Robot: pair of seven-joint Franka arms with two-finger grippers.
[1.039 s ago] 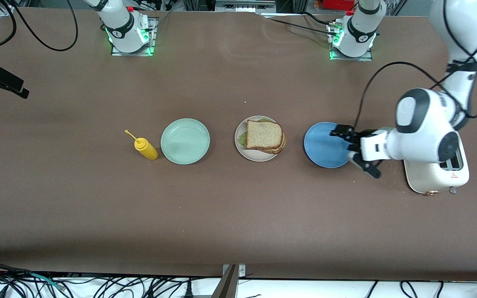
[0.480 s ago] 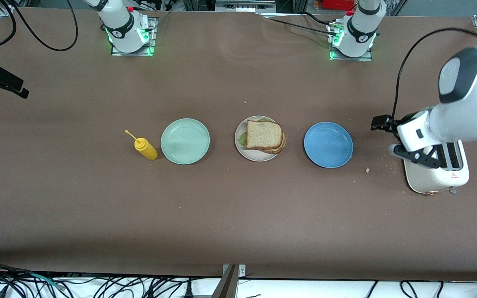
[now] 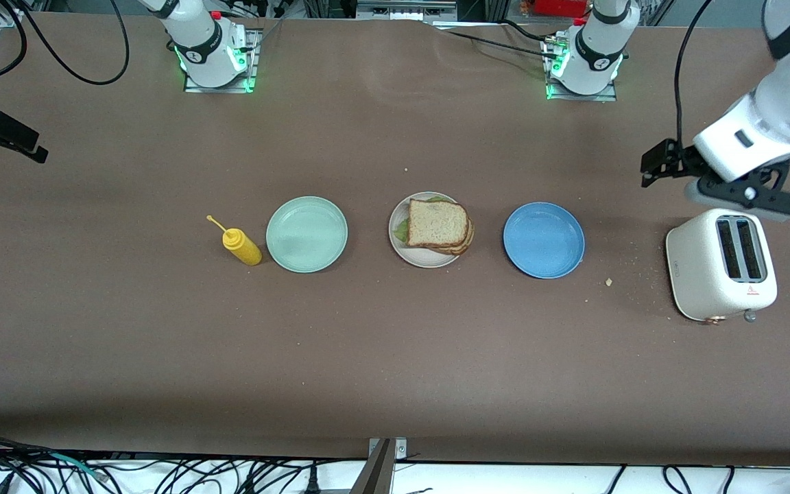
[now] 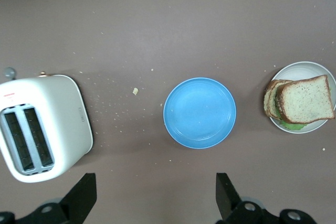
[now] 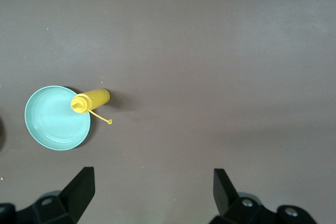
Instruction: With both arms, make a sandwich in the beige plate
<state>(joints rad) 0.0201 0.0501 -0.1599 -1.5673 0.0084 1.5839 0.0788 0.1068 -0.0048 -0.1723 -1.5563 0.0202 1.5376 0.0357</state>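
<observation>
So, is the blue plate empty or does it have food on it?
Empty. The blue plate shows only bare blue surface; the sandwich lies on the beige plate beside it.

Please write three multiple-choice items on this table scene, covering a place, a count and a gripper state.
1. Where does the sandwich lie?
A. on the beige plate
B. on the blue plate
C. in the toaster

2. How many plates are on the table?
A. two
B. three
C. four

3. How is the left gripper?
A. shut on toast
B. shut on a bottle
C. open, holding nothing

Answers: 1 A, the toast stack rests on the beige plate. 2 B, the mint-green plate, beige and blue ones stand in a row. 3 C, its fingers are spread apart over bare table.
</observation>
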